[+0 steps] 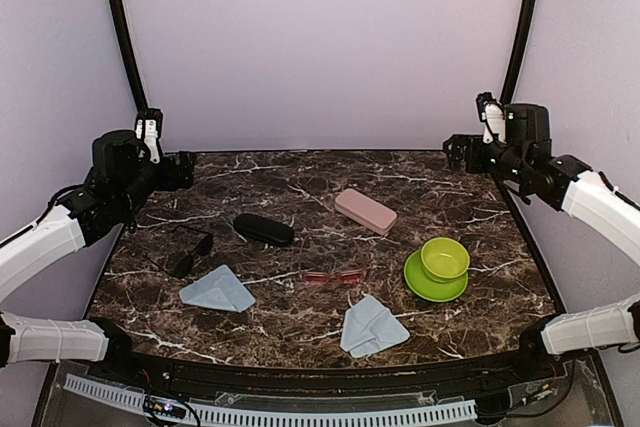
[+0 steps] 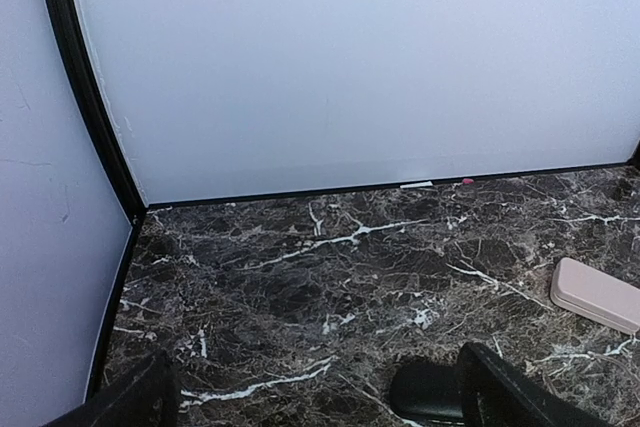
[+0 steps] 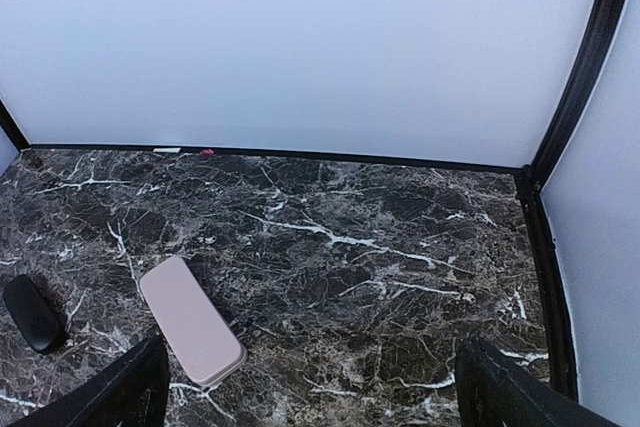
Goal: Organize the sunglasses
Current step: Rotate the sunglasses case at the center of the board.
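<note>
Near left: black sunglasses (image 1: 185,252), beside black case (image 1: 264,229) and left cloth (image 1: 218,290). Centre: pink sunglasses (image 1: 335,276), between left cloth and right cloth (image 1: 372,327); pink case (image 1: 365,211) beyond, green cup (image 1: 445,259) on saucer (image 1: 418,283) to right. Far corners: left gripper (image 1: 183,169), right gripper (image 1: 456,152), spread wide, empty.

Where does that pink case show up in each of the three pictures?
Top external: pink case near the middle, right of centre.
Left wrist: pink case at the right edge.
Right wrist: pink case at lower left.
Shared landmark: black case, left of it in every view.
</note>
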Robot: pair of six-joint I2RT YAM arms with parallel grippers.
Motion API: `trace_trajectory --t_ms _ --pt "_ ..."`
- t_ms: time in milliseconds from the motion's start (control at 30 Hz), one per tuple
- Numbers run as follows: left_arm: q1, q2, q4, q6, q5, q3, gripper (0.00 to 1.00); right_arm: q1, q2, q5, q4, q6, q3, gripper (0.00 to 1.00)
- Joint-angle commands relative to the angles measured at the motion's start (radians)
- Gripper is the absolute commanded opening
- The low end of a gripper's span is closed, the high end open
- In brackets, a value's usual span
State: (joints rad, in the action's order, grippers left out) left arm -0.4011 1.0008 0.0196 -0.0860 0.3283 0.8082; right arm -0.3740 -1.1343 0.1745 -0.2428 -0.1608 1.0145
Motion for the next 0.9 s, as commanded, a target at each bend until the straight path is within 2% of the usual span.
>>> trace_trajectory --t_ms 0,400,700,867 --pt "0.008 -0.022 0.028 0.007 -0.01 -0.017 0.98 0.005 -0.003 -0.027 0.063 0.013 -0.008 1.0" --pt "0.009 0.039 0.012 0.025 -0.081 0.006 0.99 -0.009 -0.016 0.042 0.035 0.012 0.028 1.0" --pt "0.007 0.235 -0.05 0.048 -0.123 0.105 0.99 -0.046 -0.033 0.087 0.024 0.02 0.022 1.0" --pt "0.008 0.391 -0.081 0.074 -0.22 0.167 0.99 -0.049 -0.048 0.075 0.023 0.013 0.022 1.0"
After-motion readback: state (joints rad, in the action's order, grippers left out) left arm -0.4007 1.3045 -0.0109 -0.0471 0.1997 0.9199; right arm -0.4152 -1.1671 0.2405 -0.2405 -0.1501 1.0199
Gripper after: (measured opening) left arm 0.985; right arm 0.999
